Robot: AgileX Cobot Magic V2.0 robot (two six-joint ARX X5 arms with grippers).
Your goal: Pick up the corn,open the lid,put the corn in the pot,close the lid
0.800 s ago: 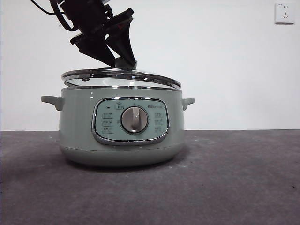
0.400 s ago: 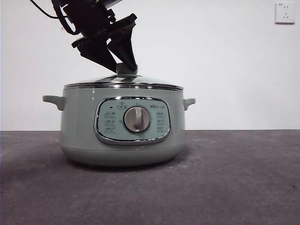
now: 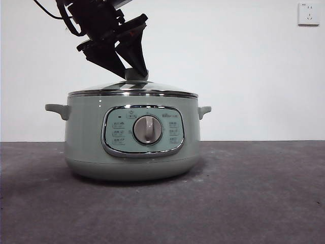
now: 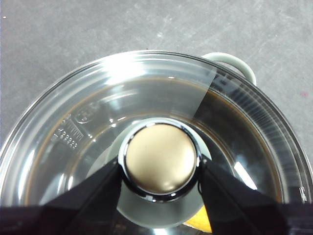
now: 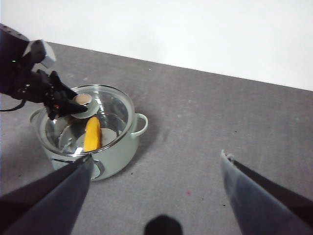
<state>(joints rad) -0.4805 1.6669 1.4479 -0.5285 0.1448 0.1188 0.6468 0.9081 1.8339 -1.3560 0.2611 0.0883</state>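
Already the lid [image 3: 133, 90] sits level on the pot [image 3: 86, 137], corn [image 5: 92, 134] inside; the left hand [image 4: 159, 169] grasps its knob at a slant from above, upper left of the front frame. Right hand [image 5: 156, 169] waits released.

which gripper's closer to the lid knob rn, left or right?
Left. The left gripper has its jaws on either side of the lid knob, with the lid seated on the pot. The right gripper is open, up and away from the pot.

Lid [image 3: 133, 89] across the pot [image 3: 81, 137] mouth
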